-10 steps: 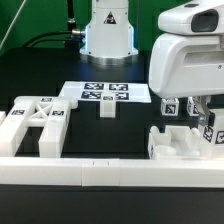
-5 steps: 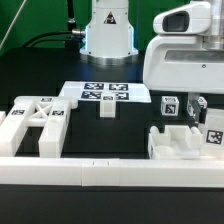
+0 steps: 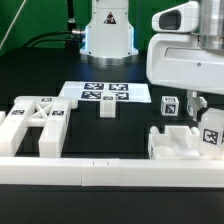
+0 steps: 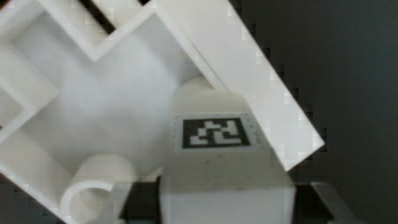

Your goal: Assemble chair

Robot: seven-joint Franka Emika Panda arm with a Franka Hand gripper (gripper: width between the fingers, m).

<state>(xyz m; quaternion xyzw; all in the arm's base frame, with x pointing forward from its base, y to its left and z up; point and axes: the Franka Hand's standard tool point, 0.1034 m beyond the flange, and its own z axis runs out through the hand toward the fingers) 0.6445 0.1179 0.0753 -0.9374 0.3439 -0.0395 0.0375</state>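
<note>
Far to ext view's left of marker board (image 3: 105,92): X-frame (image 3: 33,125), flat on table, tags facing up. Just in front of marker board: small cube (image 3: 107,108). Across the front, nearer cam than marker board: long plain rail (image 3: 90,172). To ext view's right of marker board: tagged cube (image 3: 168,106), upright. Further right, just behind rail: 2nd frame (image 3: 178,146). Over that frame, well right of marker board: gripper (image 3: 204,115), pointing down, clamped on tagged block (image 3: 211,136). On wrist cam: same block pinched btwn dark fingers (image 4: 320,205), tag facing cam, 2nd frame's open, walled tray right behind it. Can't tell if block touches frame.
</note>
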